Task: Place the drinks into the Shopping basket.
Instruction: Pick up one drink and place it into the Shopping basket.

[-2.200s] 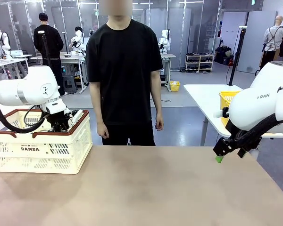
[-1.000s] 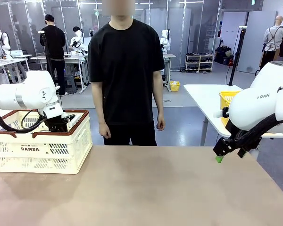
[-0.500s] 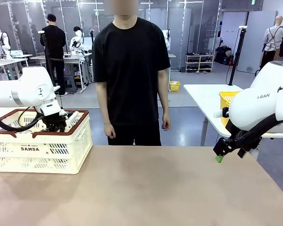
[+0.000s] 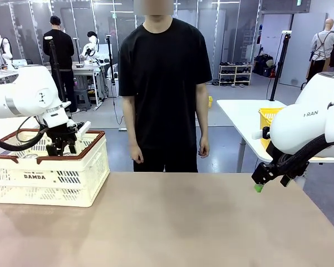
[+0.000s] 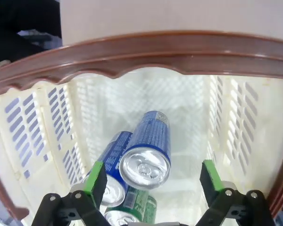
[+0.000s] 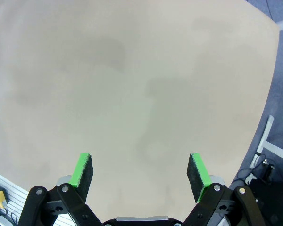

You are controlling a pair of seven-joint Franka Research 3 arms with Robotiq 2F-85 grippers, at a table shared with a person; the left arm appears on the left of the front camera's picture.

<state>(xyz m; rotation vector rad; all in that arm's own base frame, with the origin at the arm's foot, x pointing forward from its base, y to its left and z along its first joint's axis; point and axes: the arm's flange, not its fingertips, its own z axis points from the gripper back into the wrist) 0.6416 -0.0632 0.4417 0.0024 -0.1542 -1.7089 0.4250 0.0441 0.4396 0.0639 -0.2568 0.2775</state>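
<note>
We see slotted cream plastic Shopping basket (image 4: 50, 175), brown rim, on smooth tan counter (image 4: 172, 222). Inside basket: glossy metal drinks (image 5: 146, 150), blue and green, silver tops. Left pincer (image 5: 151, 181) spread wide above them, gripping nothing; right pincer (image 6: 139, 172) spread wide over bare counter, well apart from basket.

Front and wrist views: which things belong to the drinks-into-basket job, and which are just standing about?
Belongs to the job:
- Shopping basket
- two blue cans inside it
- green can beneath them
- left gripper, open above the cans

Just about:
- right gripper, open over the bare table
- yellow basket on the side table
- person standing opposite
</note>
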